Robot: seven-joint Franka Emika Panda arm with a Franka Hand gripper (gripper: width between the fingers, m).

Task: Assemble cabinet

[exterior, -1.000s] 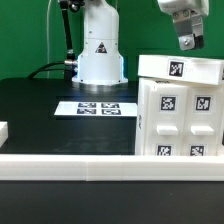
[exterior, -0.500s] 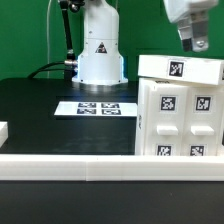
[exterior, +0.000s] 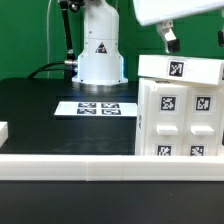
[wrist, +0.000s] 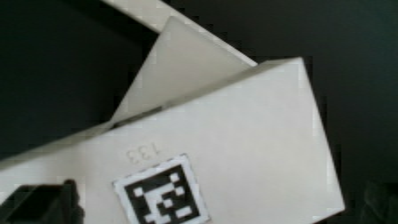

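Observation:
The cabinet [exterior: 180,115] is a large white box at the exterior view's right, its front showing several square black-and-white tags. A white slab with one tag [exterior: 178,68] lies across its top. My gripper [exterior: 168,39] hangs just above the top, touching nothing. In the wrist view the white tagged top [wrist: 231,130] fills much of the picture, with the tag [wrist: 166,197] between my fingers. Two dark fingers show at the edges, and the gripper [wrist: 210,208] is open and empty.
The marker board [exterior: 98,108] lies flat on the black table in front of the robot base [exterior: 100,55]. A white rail [exterior: 80,165] runs along the table's front edge. A small white piece [exterior: 3,130] sits at the exterior view's left edge.
My hand has turned, and the fingers still hang over the cabinet top. The cabinet has not moved.

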